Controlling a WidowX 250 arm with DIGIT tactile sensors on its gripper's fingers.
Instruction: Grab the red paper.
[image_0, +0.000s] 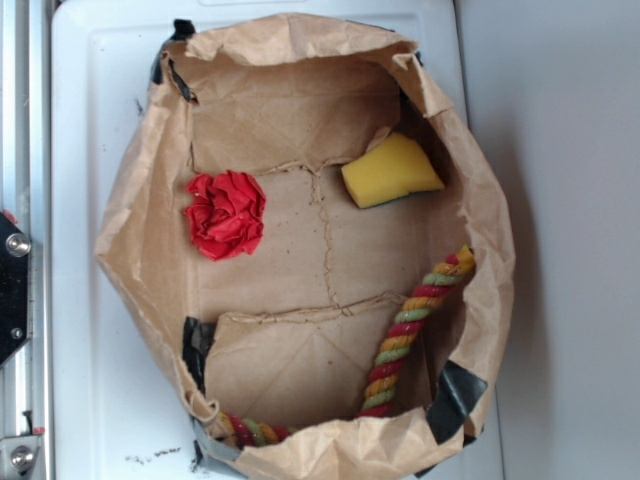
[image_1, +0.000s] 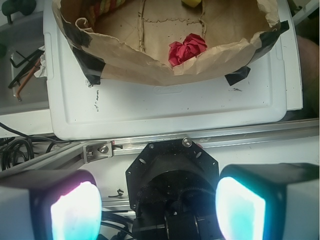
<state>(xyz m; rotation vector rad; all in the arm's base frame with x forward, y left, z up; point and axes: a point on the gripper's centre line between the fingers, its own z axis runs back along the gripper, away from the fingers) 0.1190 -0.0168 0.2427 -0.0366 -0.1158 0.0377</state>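
Observation:
The red paper (image_0: 226, 213), a bright red crumpled wad, lies on the floor of an open brown paper bag (image_0: 140, 230), at its left side. In the wrist view the red paper (image_1: 186, 49) shows just behind the bag's near wall, far ahead of me. My gripper (image_1: 157, 210) is open and empty, its two glowing pads wide apart, well back from the bag and over the robot's black base (image_1: 172, 185). The gripper does not show in the exterior view.
A yellow sponge (image_0: 390, 170) lies at the bag's upper right. A red-yellow-green twisted rope (image_0: 415, 335) runs along the lower right. The bag stands on a white tray (image_1: 165, 107). A metal rail (image_1: 150, 142) crosses in front of the base. Cables (image_1: 22, 70) lie at the left.

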